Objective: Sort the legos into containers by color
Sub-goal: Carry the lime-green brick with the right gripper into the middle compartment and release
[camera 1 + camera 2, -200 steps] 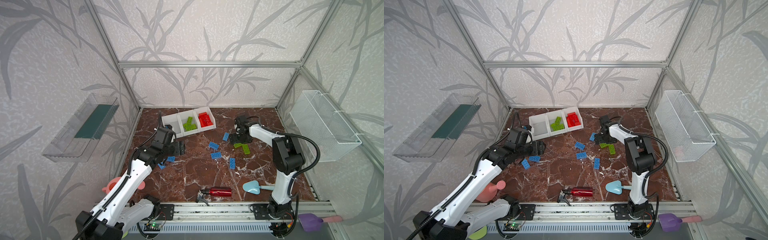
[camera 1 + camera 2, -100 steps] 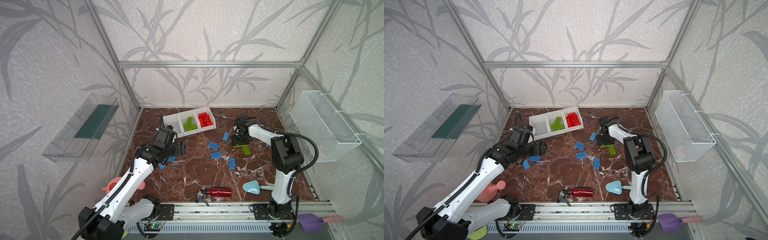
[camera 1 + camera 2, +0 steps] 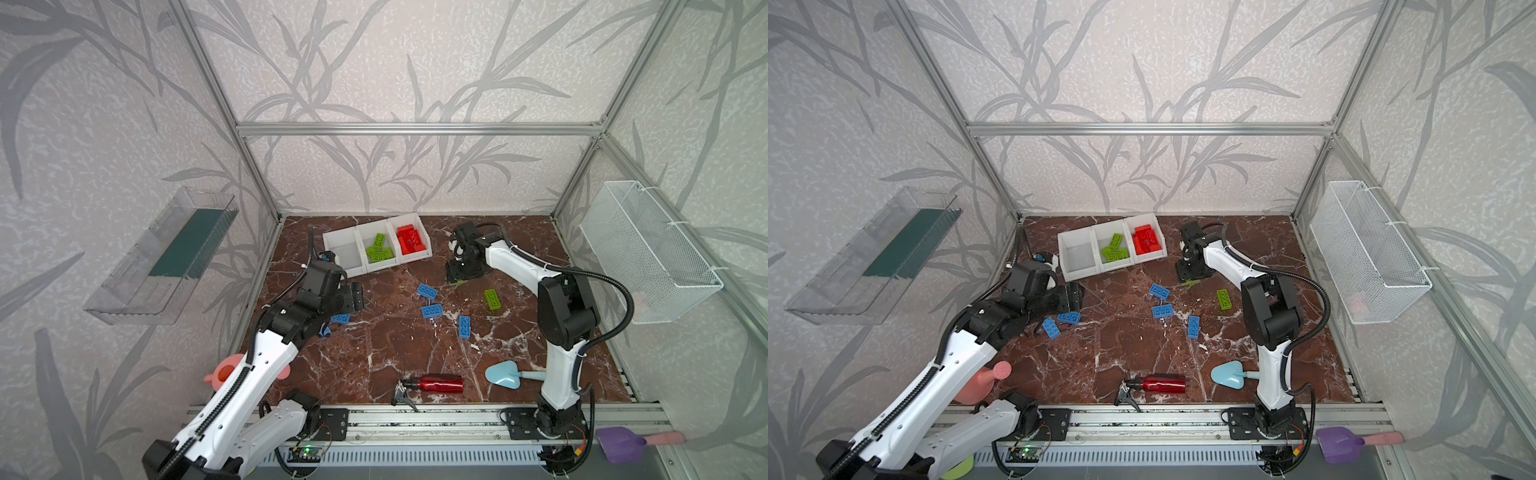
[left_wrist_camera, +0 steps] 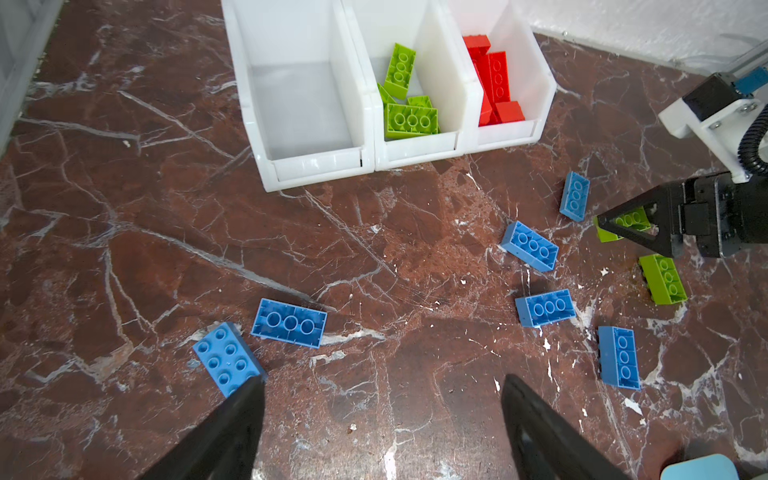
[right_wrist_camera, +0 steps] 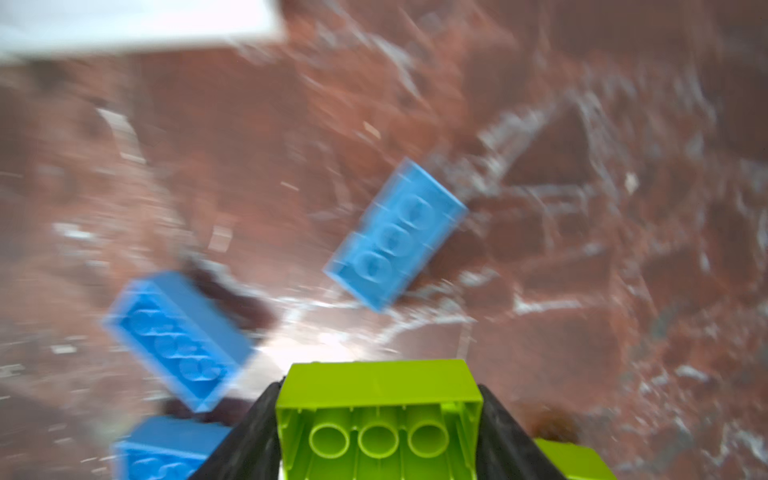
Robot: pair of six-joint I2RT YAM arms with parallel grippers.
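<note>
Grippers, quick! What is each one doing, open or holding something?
Left gripper: open, holding nothing.
Right gripper: closed on a lime green Lego brick.

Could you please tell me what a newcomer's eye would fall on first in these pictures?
Probably the white bins at the back of the marble table: one end bin empty, the middle holding lime green legos, the other end red legos. Next, blue legos scattered loose on the table, and the right gripper clamped on a lime green brick.
</note>
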